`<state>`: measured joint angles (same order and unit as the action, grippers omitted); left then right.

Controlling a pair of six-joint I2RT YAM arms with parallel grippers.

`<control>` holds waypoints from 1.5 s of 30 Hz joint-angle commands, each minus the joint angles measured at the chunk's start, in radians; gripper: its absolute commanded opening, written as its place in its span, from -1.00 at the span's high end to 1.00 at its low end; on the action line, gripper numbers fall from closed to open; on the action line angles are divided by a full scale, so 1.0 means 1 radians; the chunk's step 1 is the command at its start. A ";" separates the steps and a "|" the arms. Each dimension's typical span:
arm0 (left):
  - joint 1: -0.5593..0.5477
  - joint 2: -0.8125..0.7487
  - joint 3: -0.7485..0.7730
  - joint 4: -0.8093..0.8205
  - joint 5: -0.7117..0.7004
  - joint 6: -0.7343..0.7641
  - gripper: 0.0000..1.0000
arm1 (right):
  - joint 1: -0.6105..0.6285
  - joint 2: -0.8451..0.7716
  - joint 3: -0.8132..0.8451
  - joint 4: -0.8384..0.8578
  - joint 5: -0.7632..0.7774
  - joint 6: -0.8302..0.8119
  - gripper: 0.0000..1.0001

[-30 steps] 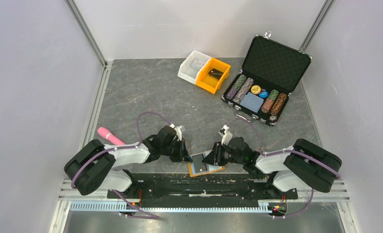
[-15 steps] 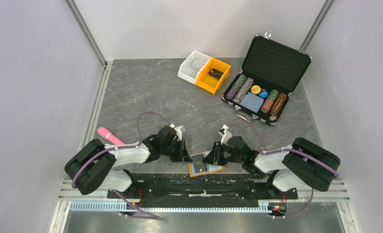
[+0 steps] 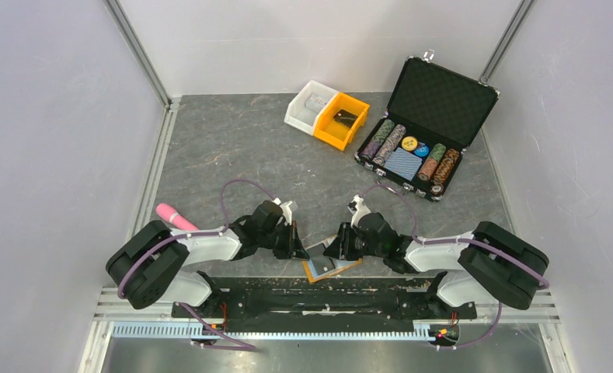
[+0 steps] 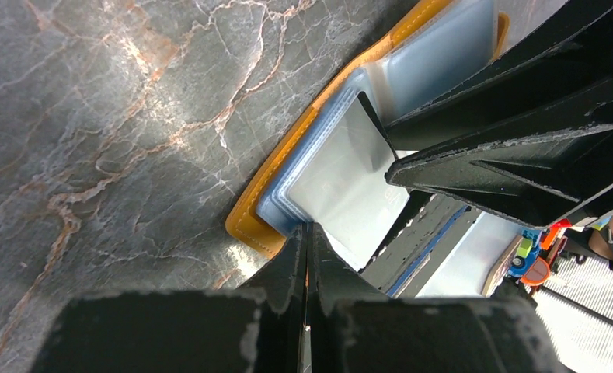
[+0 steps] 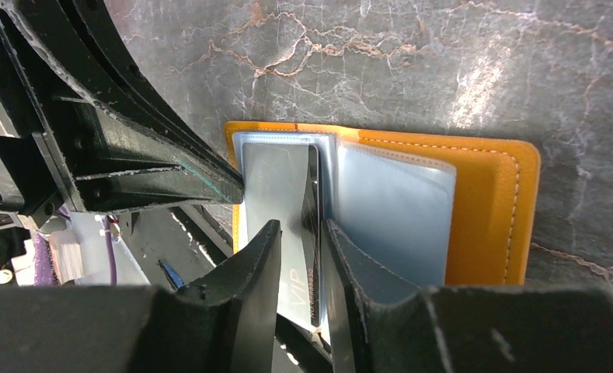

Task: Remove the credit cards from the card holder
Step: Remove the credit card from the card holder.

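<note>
Two grippers meet over the holder [image 5: 489, 202], which lies open on the table [image 5: 443, 62] directly beneath both sets of jaws.

Left gripper [image 4: 307, 233]: jaws closed flat together, tips touching the corner of the blue sleeve [image 4: 342, 179]. Whether they pinch it cannot be told.

Right gripper [image 5: 301, 229]: jaws narrowly parted, straddling a silver card [image 5: 287, 194]; one finger touches its dark edge.

Obstruction: the left finger lies against the sleeve just beside the right jaws.

Chip case [image 3: 412, 155], bins [image 3: 326, 115] and a pink object [image 3: 177, 217] lie well beyond the jaws.
</note>
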<state>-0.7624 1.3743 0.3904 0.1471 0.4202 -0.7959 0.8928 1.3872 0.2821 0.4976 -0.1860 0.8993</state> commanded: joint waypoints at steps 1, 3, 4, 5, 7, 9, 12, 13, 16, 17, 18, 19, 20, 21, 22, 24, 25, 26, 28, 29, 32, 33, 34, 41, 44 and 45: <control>-0.007 0.030 -0.011 -0.001 -0.036 -0.011 0.95 | 0.005 -0.010 0.025 -0.112 0.085 -0.054 0.40; -0.007 0.028 -0.010 -0.002 -0.037 -0.009 0.95 | 0.005 -0.010 0.026 -0.114 0.084 -0.057 0.38; -0.007 0.031 -0.010 -0.001 -0.037 -0.009 0.95 | 0.005 -0.011 0.024 -0.111 0.082 -0.056 0.38; -0.007 0.030 -0.010 -0.001 -0.037 -0.008 0.95 | 0.005 -0.008 0.021 -0.104 0.075 -0.054 0.38; -0.007 0.035 -0.010 -0.002 -0.040 -0.008 0.95 | 0.004 -0.003 0.012 -0.070 0.047 -0.047 0.41; -0.008 0.038 -0.011 -0.001 -0.040 -0.008 0.95 | 0.002 0.000 -0.009 -0.014 0.014 -0.030 0.46; -0.008 0.038 -0.014 -0.001 -0.041 -0.008 0.95 | -0.007 -0.002 -0.050 0.088 -0.027 0.001 0.55; -0.008 0.038 -0.015 -0.001 -0.043 -0.008 0.95 | -0.010 0.000 -0.064 0.121 -0.034 0.010 0.58; -0.008 0.037 -0.012 -0.001 -0.041 -0.009 0.95 | -0.018 0.010 -0.079 0.174 -0.046 0.017 0.70; -0.008 0.037 -0.010 -0.001 -0.041 -0.009 0.95 | -0.021 0.012 -0.080 0.182 -0.049 0.019 0.75; -0.008 0.037 -0.010 -0.001 -0.041 -0.010 0.95 | -0.023 0.012 -0.085 0.191 -0.051 0.023 0.81; -0.008 0.036 -0.010 -0.002 -0.041 -0.010 0.95 | -0.024 0.012 -0.092 0.205 -0.052 0.029 0.86; -0.007 0.037 -0.010 -0.001 -0.044 -0.009 0.95 | -0.028 0.007 -0.101 0.221 -0.053 0.035 0.92; -0.008 0.038 -0.012 -0.001 -0.046 -0.008 0.95 | -0.033 0.002 -0.111 0.230 -0.054 0.040 0.99; -0.008 0.040 -0.013 -0.003 -0.050 -0.007 0.95 | -0.036 -0.003 -0.115 0.234 -0.055 0.040 1.00; -0.008 0.050 -0.013 -0.003 -0.050 -0.006 0.95 | -0.045 -0.019 -0.126 0.234 -0.061 0.035 1.00; -0.008 0.054 -0.012 -0.003 -0.048 -0.005 0.95 | -0.051 -0.028 -0.131 0.236 -0.064 0.035 1.00; -0.008 0.058 -0.012 -0.003 -0.049 -0.003 0.95 | -0.057 -0.038 -0.138 0.237 -0.067 0.035 1.00; -0.008 0.062 -0.010 -0.007 -0.056 0.002 0.95 | -0.067 -0.052 -0.148 0.236 -0.074 0.033 1.00; -0.008 0.063 -0.007 -0.010 -0.059 0.006 0.95 | -0.070 -0.057 -0.152 0.236 -0.079 0.029 1.00; -0.008 0.073 0.002 -0.022 -0.063 0.014 0.95 | -0.080 -0.069 -0.155 0.227 -0.098 0.020 1.00; -0.007 0.076 0.004 -0.024 -0.061 0.015 0.95 | -0.083 -0.073 -0.155 0.217 -0.104 0.018 1.00; -0.008 0.077 0.004 -0.024 -0.061 0.017 0.95 | -0.086 -0.080 -0.154 0.208 -0.108 0.017 1.00; -0.008 0.089 0.008 -0.032 -0.069 0.025 0.95 | -0.098 -0.150 -0.140 0.121 -0.087 -0.009 1.00; -0.008 0.087 0.010 -0.032 -0.065 0.026 0.95 | -0.106 -0.178 -0.144 0.099 -0.081 -0.012 1.00; -0.008 0.084 0.010 -0.032 -0.062 0.027 0.95 | -0.110 -0.187 -0.143 0.087 -0.076 -0.015 1.00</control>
<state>-0.7658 1.4273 0.4110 0.1894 0.4393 -0.7959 0.7956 1.2446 0.1322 0.6159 -0.2729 0.9119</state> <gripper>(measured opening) 0.033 0.005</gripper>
